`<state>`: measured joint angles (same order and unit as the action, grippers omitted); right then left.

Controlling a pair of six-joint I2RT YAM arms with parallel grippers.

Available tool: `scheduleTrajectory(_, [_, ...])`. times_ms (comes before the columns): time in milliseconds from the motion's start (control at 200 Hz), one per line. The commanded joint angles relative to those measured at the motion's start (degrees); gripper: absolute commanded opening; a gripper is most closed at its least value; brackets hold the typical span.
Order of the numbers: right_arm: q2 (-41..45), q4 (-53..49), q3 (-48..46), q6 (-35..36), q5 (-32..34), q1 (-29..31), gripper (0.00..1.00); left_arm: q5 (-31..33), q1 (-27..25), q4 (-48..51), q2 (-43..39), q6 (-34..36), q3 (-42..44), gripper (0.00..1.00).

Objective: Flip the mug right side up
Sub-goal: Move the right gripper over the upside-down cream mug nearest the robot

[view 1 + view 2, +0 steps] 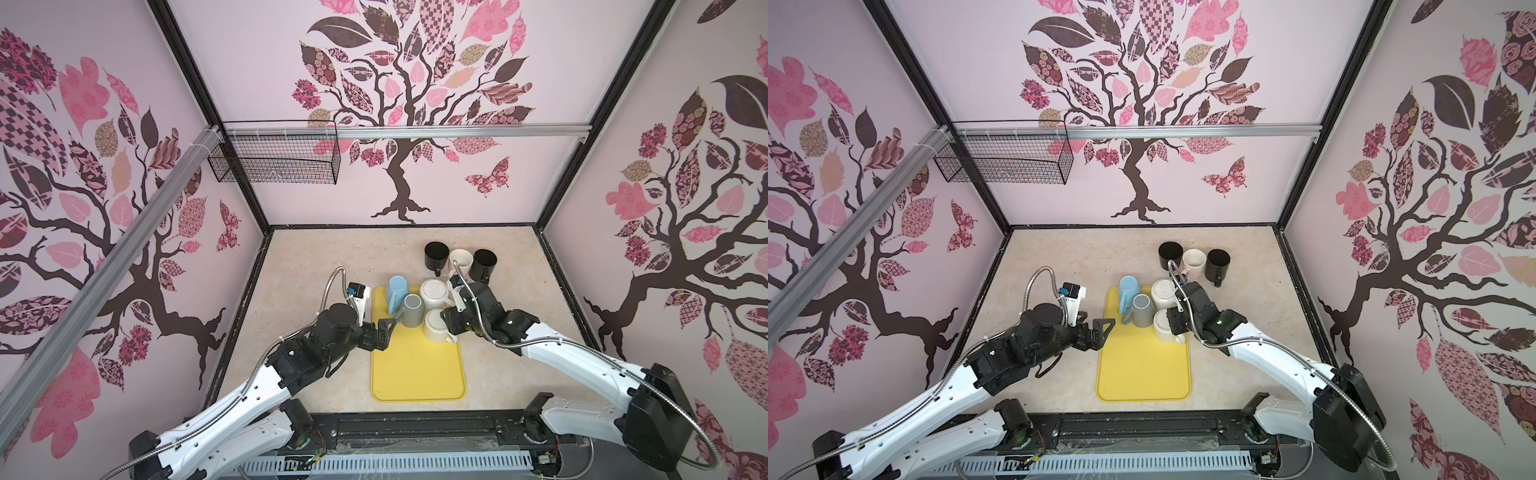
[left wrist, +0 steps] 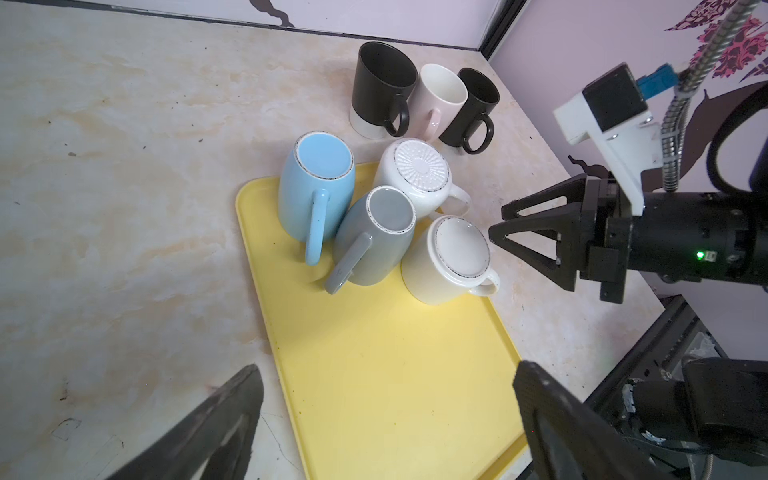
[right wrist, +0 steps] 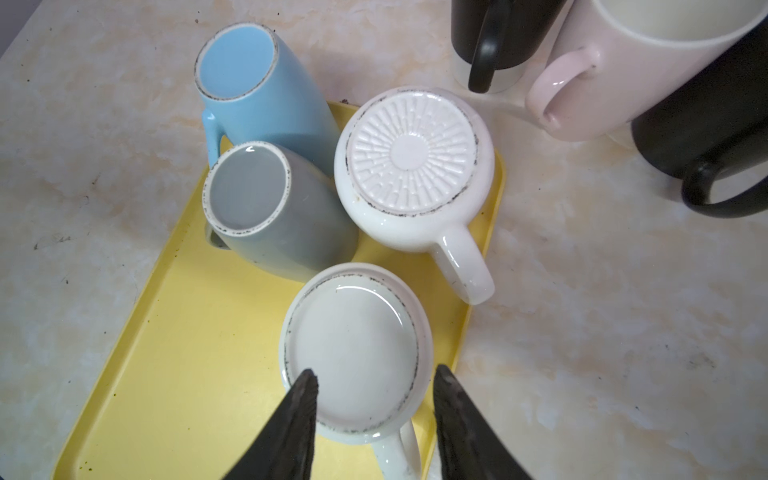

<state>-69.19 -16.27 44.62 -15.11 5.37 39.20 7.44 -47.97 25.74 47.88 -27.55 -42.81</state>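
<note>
Several mugs stand upside down at the far end of the yellow tray (image 1: 415, 374): a blue mug (image 1: 397, 293), a grey mug (image 1: 411, 309), a white mug with a ribbed base (image 1: 434, 293) and a cream mug (image 1: 436, 326). My right gripper (image 3: 376, 372) hangs open just over the cream mug (image 3: 357, 349). Its fingers straddle the base on the handle side without closing on it. In the left wrist view the right gripper (image 2: 497, 220) sits beside the cream mug (image 2: 453, 257). My left gripper (image 1: 386, 334) is wide open over the tray's left edge, holding nothing.
Three upright mugs stand on the table behind the tray: black (image 1: 436, 253), pale pink (image 1: 460, 259) and black (image 1: 484, 262). A wire basket (image 1: 274, 160) hangs on the back wall rail. Walls close in the marbled table on three sides.
</note>
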Motion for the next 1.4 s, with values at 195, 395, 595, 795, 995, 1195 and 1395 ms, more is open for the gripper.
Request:
scheduleTrajectory(195, [-3.46, -5.85, 2.6, 0.81, 5.35, 2.94, 0.49, -5.06, 6.19, -0.56, -0.75, -3.99, 4.25, 0.97])
scheduleTrajectory(395, [-1.55, -5.32, -0.06, 0.22, 4.78, 2.93, 0.53, -7.31, 7.71, -3.58, -0.29, -3.86, 5.11, 0.97])
scheduleTrajectory(595, [-2.14, -7.89, -0.03, 0.2, 3.22, 2.96, 0.53, -9.49, 8.13, -6.07, 1.21, -3.99, 5.66, 0.97])
scheduleTrajectory(795, [-3.16, -8.18, -0.22, 0.04, 0.1, 2.99, 0.53, -10.1, 8.59, -6.21, 0.23, -4.06, 5.89, 0.97])
scheduleTrajectory(995, [-5.45, -8.89, -0.06, -0.79, -0.22, 2.95, 0.52, -9.73, 8.58, -6.01, -0.86, -4.12, 6.54, 0.97])
scheduleTrajectory(1195, [-8.42, -9.0, 0.53, -1.65, -0.89, 2.91, 0.5, -9.75, 8.59, -6.64, -0.9, -4.29, 7.06, 0.97])
scheduleTrajectory(1395, [-11.71, -8.74, 1.34, -2.41, -1.33, 2.93, 0.47, -10.23, 8.51, -7.28, 0.15, -4.45, 7.1, 0.97])
